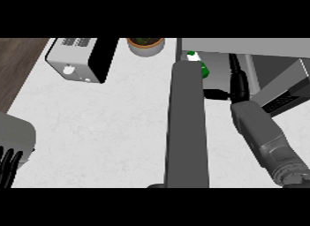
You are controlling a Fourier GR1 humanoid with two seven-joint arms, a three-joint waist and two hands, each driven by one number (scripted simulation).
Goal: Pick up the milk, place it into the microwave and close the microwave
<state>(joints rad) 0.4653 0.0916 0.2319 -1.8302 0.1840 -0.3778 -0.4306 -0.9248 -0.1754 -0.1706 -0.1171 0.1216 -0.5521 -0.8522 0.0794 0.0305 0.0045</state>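
The microwave (pixel 248 46) stands at the upper right, and its open door (pixel 187 128) juts toward me as a long grey slab. The milk (pixel 202 68), white with green, sits just inside the opening, partly hidden by the door's edge. My right hand (pixel 239 84) reaches into the cavity to the right of the milk, fingers straight and thumb out toward the door, not curled round the carton. My left hand (pixel 4 165) rests open at the lower left edge, fingers up.
A white and black appliance (pixel 76 62) stands at the back left, with a potted plant (pixel 145 45) beside it. A grey rounded object (pixel 10 132) sits at the left edge. The white counter (pixel 98 123) spreads left of the door.
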